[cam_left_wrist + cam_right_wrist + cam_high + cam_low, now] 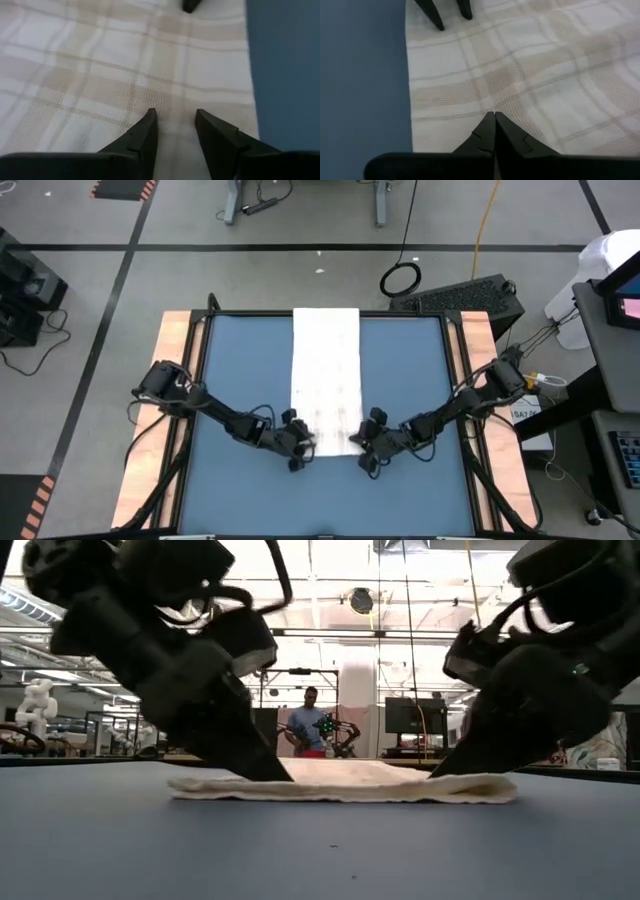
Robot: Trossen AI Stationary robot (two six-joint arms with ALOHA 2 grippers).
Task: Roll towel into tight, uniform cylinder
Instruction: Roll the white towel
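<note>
The white towel (pixel 325 380), with faint checked lines, lies flat as a long strip on the blue mat (pixel 235 360), running from the mat's far edge toward its near side. Both grippers stand at its near end. My left gripper (pixel 175 117) comes in from the left, its fingers open a little, tips over the near left part. My right gripper (pixel 494 115) comes in from the right, shut, over the near right part. In the low view the towel's near edge (pixel 340 790) lies flat on the mat between the two grippers. My left gripper sets both fingertips (pixel 149 116) on the towel's upper face close to its near edge (pixel 235 100), slanting down from the table's left. Nothing is between the fingers. The cloth lies flat under them. My right gripper sets its shut fingertips (pixel 490 117) on the towel's upper face near the near right corner (pixel 415 120), slanting down from the table's right. The cloth stays flat on the mat.
Bare blue mat lies to the left and right of the towel and in front of it. Wooden table edges (pixel 170 380) flank the mat. A black case (pixel 470 295) sits beyond the far right corner. A person (pixel 310 720) stands far off in the room.
</note>
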